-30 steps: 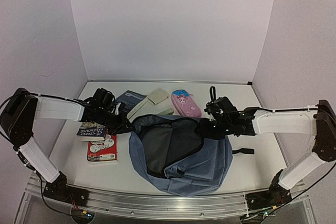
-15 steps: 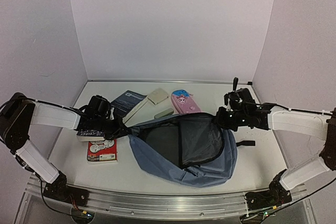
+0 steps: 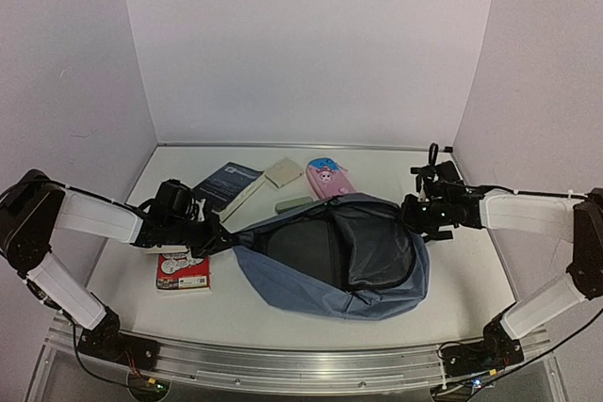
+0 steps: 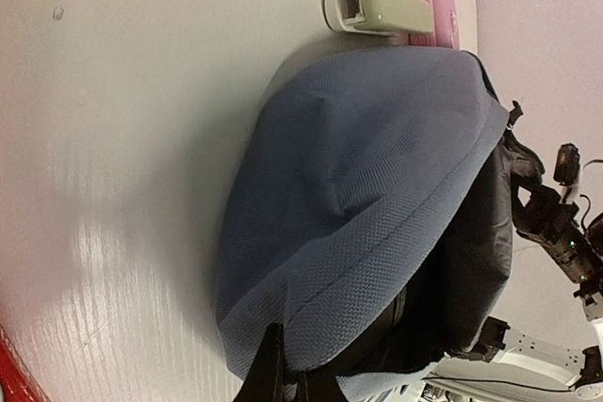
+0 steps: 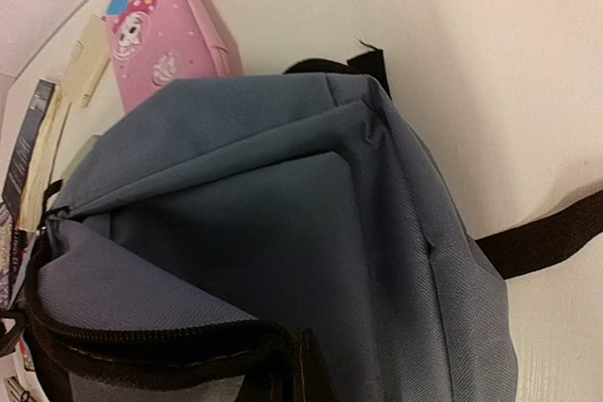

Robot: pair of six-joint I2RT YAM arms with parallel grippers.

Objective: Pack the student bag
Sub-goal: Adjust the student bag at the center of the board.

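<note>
The student bag (image 3: 311, 280), grey-blue with a dark lining, lies in the middle of the table with its mouth stretched wide. My left gripper (image 3: 224, 237) is shut on the bag's left rim; in the left wrist view the fabric edge (image 4: 377, 185) runs into the shut gripper (image 4: 287, 385). My right gripper (image 3: 413, 215) is shut on the zip edge at the bag's right side. In the right wrist view that gripper (image 5: 294, 376) pinches the black zip band of the bag (image 5: 311, 204). The inside looks dark; I see nothing in it.
Behind the bag lie a dark blue book (image 3: 226, 183), a beige pad (image 3: 283, 172), a pink pencil case (image 3: 328, 178) and a pale green stapler (image 3: 294, 203). A red book (image 3: 184, 271) lies under my left arm. A black strap (image 5: 546, 233) trails to the right.
My right gripper shut on the bag's zip edge and pulled it to the right. The left gripper held its rim in place. The bag's mouth stretched wider and the bag shifted right.
</note>
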